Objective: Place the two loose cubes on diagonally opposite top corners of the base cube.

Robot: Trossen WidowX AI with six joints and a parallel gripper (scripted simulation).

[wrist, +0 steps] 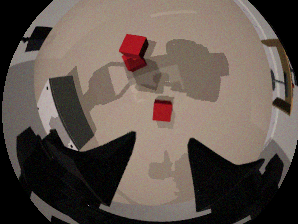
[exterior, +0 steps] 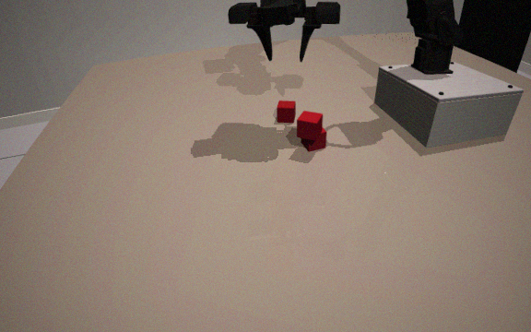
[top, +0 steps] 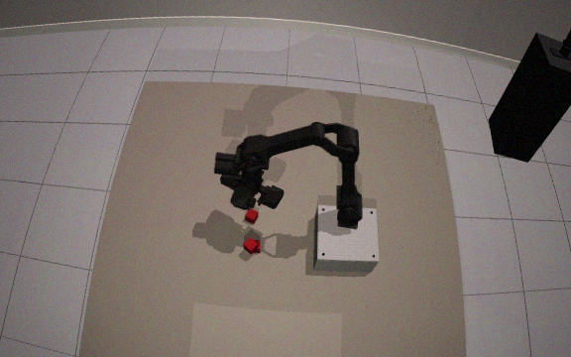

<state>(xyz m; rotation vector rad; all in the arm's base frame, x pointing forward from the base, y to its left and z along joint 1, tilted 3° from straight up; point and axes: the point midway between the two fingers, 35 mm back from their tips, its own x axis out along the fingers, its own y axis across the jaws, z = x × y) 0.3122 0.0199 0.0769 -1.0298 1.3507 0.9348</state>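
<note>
The red base cube [top: 258, 249] [exterior: 317, 141] [wrist: 134, 63] is mostly hidden under one loose red cube [top: 251, 245] [exterior: 310, 125] [wrist: 134, 45]. The upper cube looks level, is turned relative to the base cube and overhangs it to the left in the exterior view. The exact corner it covers is hard to tell. The other loose red cube [top: 251, 215] [exterior: 286, 112] [wrist: 162, 111] lies flat on the table, apart from the pair. My gripper [exterior: 286, 60] [wrist: 162, 139] is open and empty, raised above the table, behind all the cubes in the exterior view.
The arm stands on a grey-white box [top: 347, 245] [exterior: 473, 120] [wrist: 72, 107], to the right of the cubes in the top and exterior views. The tan table [top: 157, 278] [exterior: 229, 240] carries the arm's shadows around the cubes. A black pedestal [top: 538, 99] stands beyond the table.
</note>
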